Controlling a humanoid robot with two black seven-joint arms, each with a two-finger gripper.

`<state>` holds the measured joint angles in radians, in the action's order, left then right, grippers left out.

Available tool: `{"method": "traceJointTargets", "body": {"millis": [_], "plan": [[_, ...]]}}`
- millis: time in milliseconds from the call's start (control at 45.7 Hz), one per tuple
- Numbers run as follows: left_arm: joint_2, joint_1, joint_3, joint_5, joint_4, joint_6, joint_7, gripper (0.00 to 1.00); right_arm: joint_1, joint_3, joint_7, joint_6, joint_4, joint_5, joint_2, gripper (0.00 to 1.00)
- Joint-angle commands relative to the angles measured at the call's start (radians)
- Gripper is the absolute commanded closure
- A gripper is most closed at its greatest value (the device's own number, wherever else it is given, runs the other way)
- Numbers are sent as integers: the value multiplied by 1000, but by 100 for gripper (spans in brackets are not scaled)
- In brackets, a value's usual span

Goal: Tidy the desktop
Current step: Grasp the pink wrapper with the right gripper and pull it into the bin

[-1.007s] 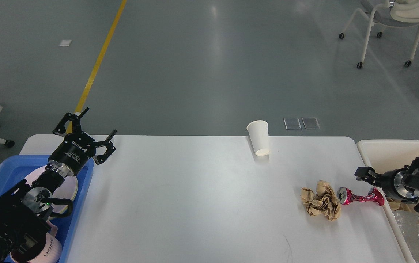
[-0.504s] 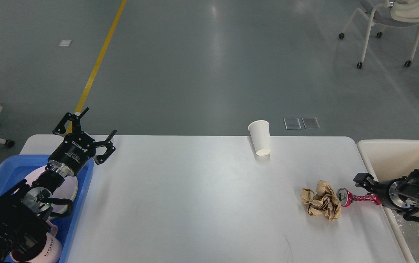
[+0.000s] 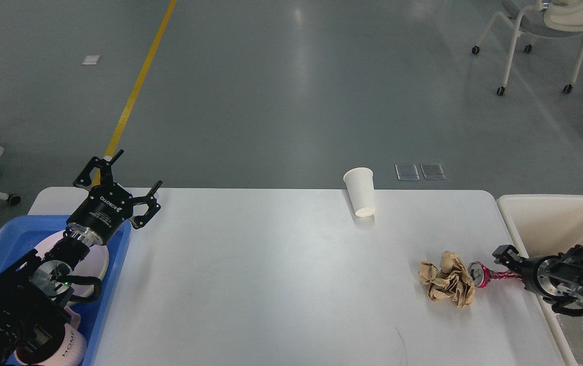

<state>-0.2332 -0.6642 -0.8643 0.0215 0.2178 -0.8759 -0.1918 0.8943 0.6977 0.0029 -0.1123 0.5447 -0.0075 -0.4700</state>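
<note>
Left hand (image 3: 127, 195) spread wide and empty above the blue tray (image 3: 22, 231) holding a plate (image 3: 99, 260) and mug (image 3: 70, 345); right hand (image 3: 504, 254), grip unclear, meets a crushed red can (image 3: 481, 274) at the tabletop's (image 3: 271, 274) 3 o'clock, beside the cream bin (image 3: 551, 218).

White desktop (image 3: 271, 284) bears paper cup (image 3: 360, 192), crumpled brown paper (image 3: 446, 285), crushed red can (image 3: 484, 275)

1. The desktop (image 3: 271, 284) looks to me like smooth matt white laminate, with faint scuffs.
2. Far side – a paper cup (image 3: 360, 192), plain white, matt.
3. On the right, the crumpled brown paper (image 3: 446, 285) is rough and creased.
4. Touching it, a crushed can (image 3: 487, 275) – shiny magenta metal with a silver end.
5. The blue tray (image 3: 9, 231) on the left is glossy plastic; the cream bin (image 3: 541, 213) is duller plastic.
6. My left gripper (image 3: 127, 183) is matt black.
</note>
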Motion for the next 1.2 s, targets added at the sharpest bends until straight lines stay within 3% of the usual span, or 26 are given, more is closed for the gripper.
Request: {"method": "traceJointTargets", "body": {"millis": [0, 88, 153, 219, 350, 438, 591, 635, 810, 942, 1051, 1183], "plan": [[0, 0, 1, 0, 0, 0, 0, 0, -1, -3, 0, 0, 1, 0, 8, 32], [0, 0, 1, 0, 0, 0, 0, 0, -1, -4, 0, 2, 1, -2, 8, 43], [0, 0, -1, 0, 0, 0, 0, 0, -1, -4, 3, 2, 3, -2, 10, 45], [0, 0, 1, 0, 0, 0, 0, 0, -1, -4, 8, 5, 5, -2, 10, 54], [0, 0, -1, 0, 0, 0, 0, 0, -3, -4, 9, 14, 12, -2, 21, 61], [0, 0, -1, 0, 0, 0, 0, 0, -3, -4, 11, 13, 14, -3, 21, 76], [0, 0, -1, 0, 0, 0, 0, 0, -6, -4, 12, 9, 15, -5, 22, 90], [0, 0, 1, 0, 0, 0, 0, 0, -6, -4, 12, 8, 15, -6, 22, 100], [0, 0, -1, 0, 0, 0, 0, 0, 54, 12, 35, -38, 37, -18, 2, 100], [2, 0, -1, 0, 0, -2, 0, 0, 190, 68, 60, -167, 67, -54, -107, 100], [0, 0, 1, 0, 0, 0, 0, 0, 354, 120, 88, -274, 124, -140, -197, 100], [0, 0, 1, 0, 0, 0, 0, 0, 717, 200, 100, -470, 245, -330, -360, 100]]}}
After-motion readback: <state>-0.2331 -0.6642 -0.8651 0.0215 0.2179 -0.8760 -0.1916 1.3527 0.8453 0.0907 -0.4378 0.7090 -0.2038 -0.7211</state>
